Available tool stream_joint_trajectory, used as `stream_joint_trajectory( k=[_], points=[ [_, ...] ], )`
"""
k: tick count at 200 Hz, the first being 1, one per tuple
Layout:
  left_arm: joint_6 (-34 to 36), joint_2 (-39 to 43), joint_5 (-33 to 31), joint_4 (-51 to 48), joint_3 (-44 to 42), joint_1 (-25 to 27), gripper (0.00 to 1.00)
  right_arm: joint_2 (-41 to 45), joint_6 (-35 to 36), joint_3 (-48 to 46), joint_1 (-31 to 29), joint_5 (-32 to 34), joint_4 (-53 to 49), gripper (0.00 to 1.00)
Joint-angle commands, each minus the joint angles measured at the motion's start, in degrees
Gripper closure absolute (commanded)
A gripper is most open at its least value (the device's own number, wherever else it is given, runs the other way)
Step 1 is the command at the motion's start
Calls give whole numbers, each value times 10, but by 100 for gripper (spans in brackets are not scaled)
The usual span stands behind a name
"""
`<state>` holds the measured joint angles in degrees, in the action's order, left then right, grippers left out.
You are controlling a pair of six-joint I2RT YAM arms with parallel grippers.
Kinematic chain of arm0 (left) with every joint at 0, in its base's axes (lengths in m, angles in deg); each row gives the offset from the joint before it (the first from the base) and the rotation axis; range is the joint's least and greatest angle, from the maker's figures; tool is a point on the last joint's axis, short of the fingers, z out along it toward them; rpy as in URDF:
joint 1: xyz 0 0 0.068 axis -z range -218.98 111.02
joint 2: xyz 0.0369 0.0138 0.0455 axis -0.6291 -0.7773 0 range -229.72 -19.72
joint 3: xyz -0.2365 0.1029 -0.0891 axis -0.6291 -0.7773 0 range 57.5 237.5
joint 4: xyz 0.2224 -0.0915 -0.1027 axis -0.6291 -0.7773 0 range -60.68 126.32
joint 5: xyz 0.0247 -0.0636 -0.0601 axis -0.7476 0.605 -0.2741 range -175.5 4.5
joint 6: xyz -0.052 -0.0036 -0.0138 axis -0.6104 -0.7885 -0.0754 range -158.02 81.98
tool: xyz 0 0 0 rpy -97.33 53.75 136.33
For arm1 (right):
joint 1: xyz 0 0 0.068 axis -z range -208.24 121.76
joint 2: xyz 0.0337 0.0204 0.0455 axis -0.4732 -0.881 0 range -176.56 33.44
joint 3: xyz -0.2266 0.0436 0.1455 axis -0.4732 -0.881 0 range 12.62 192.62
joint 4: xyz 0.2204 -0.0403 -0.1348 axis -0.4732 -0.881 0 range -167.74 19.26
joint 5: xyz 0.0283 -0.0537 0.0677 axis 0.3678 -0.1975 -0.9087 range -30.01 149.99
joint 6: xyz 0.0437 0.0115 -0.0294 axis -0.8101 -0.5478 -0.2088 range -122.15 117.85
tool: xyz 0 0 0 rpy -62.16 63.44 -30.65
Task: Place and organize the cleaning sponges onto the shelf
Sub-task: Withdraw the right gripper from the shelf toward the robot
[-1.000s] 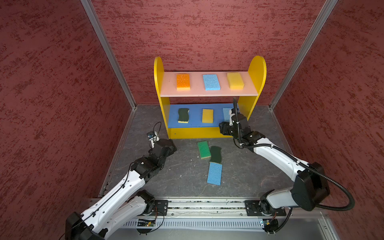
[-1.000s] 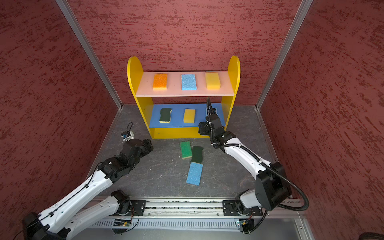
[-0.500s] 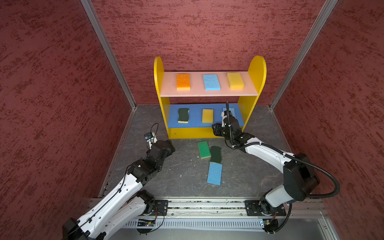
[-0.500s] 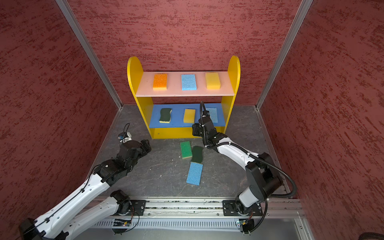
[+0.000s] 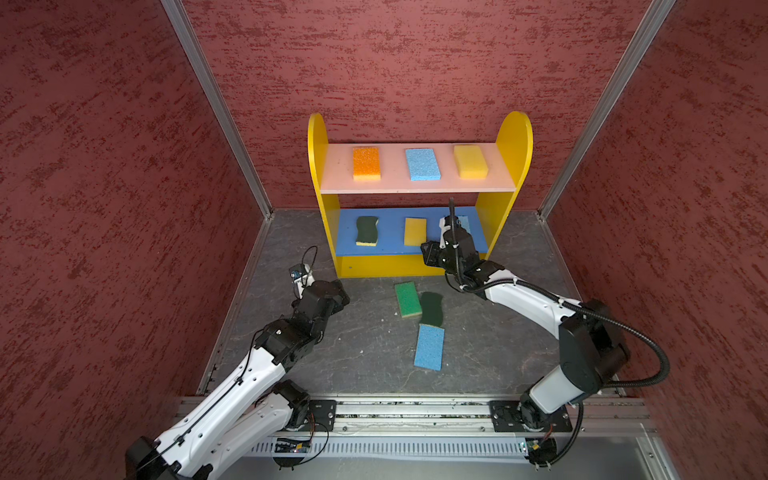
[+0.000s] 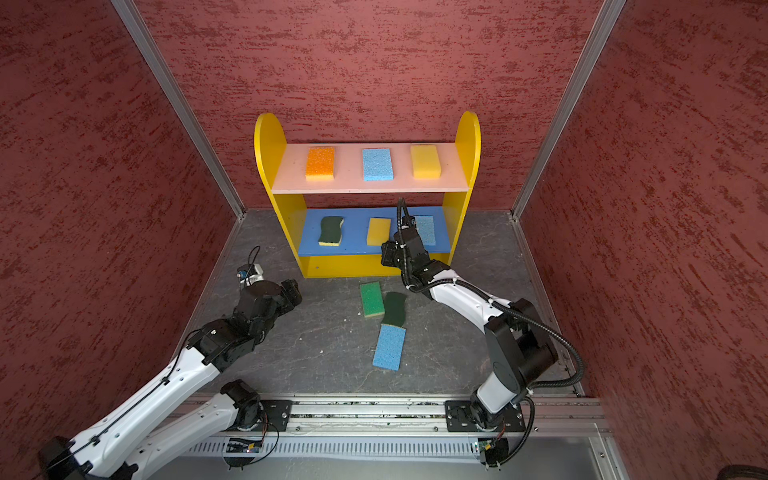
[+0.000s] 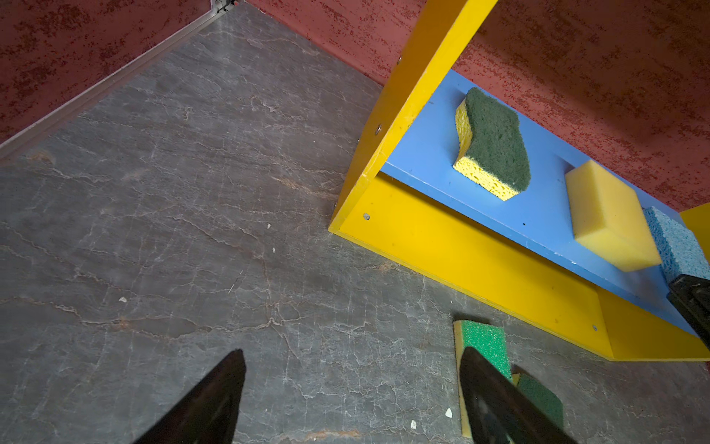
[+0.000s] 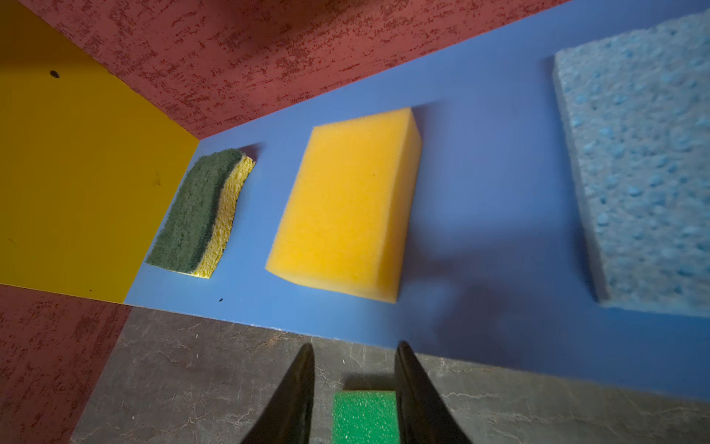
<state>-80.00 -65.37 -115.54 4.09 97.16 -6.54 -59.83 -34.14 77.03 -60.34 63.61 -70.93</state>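
Three sponges (image 5: 408, 299) cluster on open floor (image 5: 365, 345) before the shelf (image 5: 386, 266).

Right tool (image 8: 354, 348) narrower (and farther back)

The shelf (image 5: 509, 166) holds six sponges (image 5: 422, 164); three more lie on the floor (image 5: 365, 332).

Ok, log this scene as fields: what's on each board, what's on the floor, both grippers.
pink upper board: orange sponge, blue sponge, yellow sponge
blue middle board: wavy scourer, yellow block, pale blue sponge
floor: green-topped sponge, dark scourer against it, blue floor sponge
left gripper: jaws wide, empty
right gripper: jaws apart, empty, near blue middle board
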Motion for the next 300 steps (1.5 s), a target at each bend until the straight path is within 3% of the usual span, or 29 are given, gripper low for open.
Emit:
stream_joint_trajectory(
  k=[1,300],
  points=[
    [12,-1,-4,-3,1,-4,12,-11,-1,18,-3,10,12,65],
    [12,-7,0,-4,1,-11,12,-48,10,53,-3,84,-10,67]
  ],
)
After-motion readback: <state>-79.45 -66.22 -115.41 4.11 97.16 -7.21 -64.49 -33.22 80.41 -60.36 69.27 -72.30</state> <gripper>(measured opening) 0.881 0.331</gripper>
